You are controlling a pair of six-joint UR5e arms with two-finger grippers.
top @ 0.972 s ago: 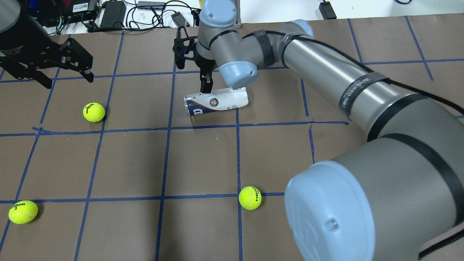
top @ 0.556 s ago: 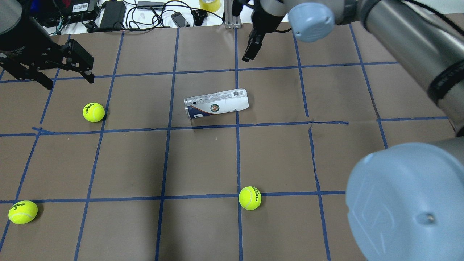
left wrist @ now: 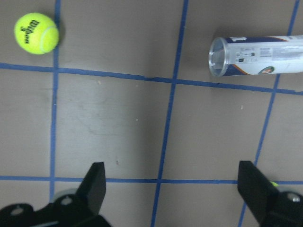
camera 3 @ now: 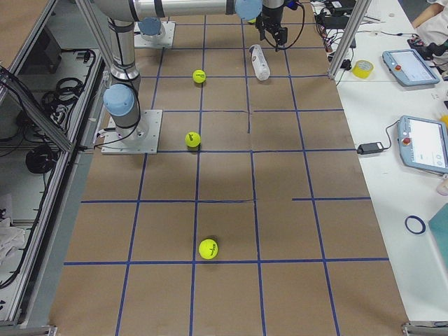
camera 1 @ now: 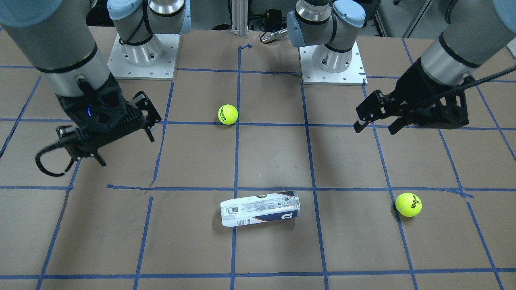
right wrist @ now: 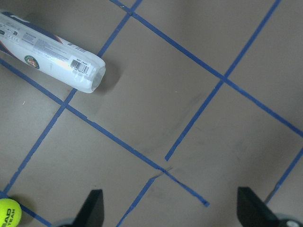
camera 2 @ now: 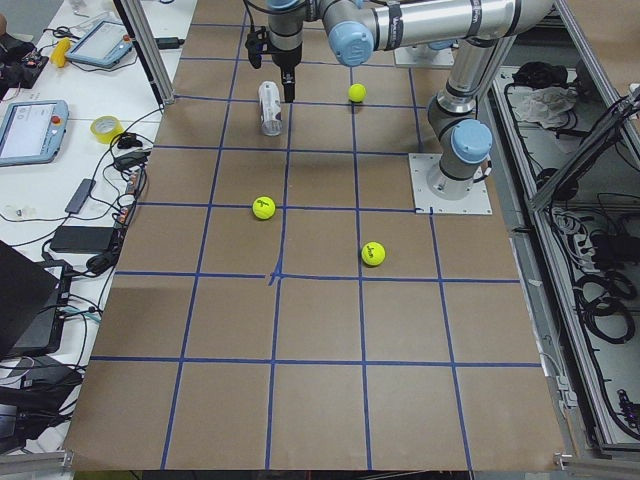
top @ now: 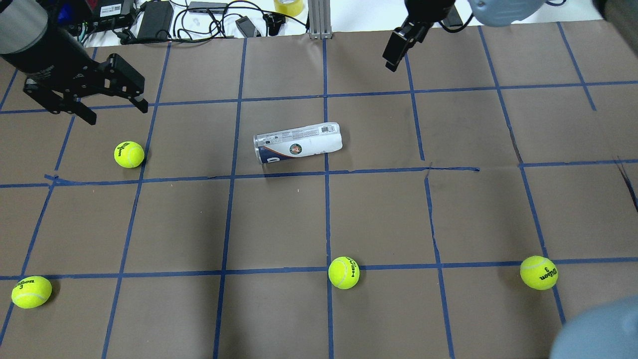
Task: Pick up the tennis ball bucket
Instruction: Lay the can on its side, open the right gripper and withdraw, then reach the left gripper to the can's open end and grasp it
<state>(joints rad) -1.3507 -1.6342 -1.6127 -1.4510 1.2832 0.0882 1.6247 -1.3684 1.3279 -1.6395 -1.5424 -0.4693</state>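
Across the table from the robot, the front-facing view shows a clear tennis ball can (camera 1: 260, 208) with a white and navy label. It lies on its side on the brown-papered table (camera 1: 274, 161), straddling a blue tape line (camera 1: 238, 157). Neither arm touches it. The left gripper (camera 1: 375, 127) hangs at the picture's right, spread wide and holding nothing. The right gripper (camera 1: 127, 150), at the picture's left, is just as wide and empty. A HEAD tennis ball (camera 1: 227, 114) sits nearer the robot's bases, and a Wilson ball (camera 1: 408, 204) sits well to the can's right.

From overhead, the can lies mid-table in the far half, its rimmed mouth toward the left gripper, with both grippers well apart from it. Two more balls show along the near edge, one at far left (top: 31, 291) and one at far right (top: 539, 272).

Both side views show the can small and flat at the table's far end.

The left wrist camera sees its two fingers far apart at the bottom, the can's open mouth at upper right and the Wilson ball at upper left.

The right wrist camera sees its fingers equally wide, the can's closed end at upper left and the HEAD tennis ball at the bottom left corner.
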